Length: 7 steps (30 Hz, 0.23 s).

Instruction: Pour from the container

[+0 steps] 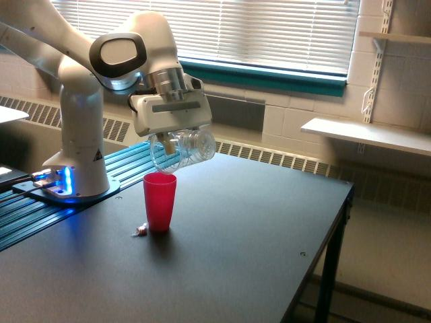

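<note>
My gripper (176, 138) is shut on the clear ribbed container (183, 151), which lies tipped on its side with its mouth pointing down and to the exterior view's left. The container hangs just above the rim of an upright red cup (159, 201) on the black table (222, 249). I see no brownish pieces inside the container now. A small pale piece (141, 231) lies on the table beside the foot of the red cup.
The arm's white base (77, 161) stands on a blue-lit rail at the exterior view's left. The table's edge runs down the exterior view's right side. A white shelf (367, 134) and a radiator line the back wall under the blinds.
</note>
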Tool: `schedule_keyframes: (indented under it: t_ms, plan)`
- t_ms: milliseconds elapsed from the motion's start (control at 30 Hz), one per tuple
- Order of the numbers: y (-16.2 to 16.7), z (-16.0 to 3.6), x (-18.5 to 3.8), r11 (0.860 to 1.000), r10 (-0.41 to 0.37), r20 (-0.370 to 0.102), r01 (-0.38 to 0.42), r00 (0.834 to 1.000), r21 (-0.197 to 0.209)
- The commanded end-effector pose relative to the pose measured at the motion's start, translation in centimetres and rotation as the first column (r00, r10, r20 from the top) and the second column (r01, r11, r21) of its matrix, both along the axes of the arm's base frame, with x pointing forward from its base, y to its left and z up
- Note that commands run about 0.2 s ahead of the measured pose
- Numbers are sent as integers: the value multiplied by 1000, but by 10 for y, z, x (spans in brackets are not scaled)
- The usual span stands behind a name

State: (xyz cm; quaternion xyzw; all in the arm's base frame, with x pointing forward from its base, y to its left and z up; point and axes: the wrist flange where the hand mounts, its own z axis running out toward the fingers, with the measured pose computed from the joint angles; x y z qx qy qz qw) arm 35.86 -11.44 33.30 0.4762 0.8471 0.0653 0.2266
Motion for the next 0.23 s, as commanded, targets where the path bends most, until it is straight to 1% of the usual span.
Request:
schedule_keyframes:
  t_ms: [33,133,233]
  plan:
    - [26,-21,2,993,11,-58,-17,998,-116]
    - [23,-22,5,994,5,-58,-11,998,-112]
    - [25,-19,6,993,9,-54,-16,999,-119]
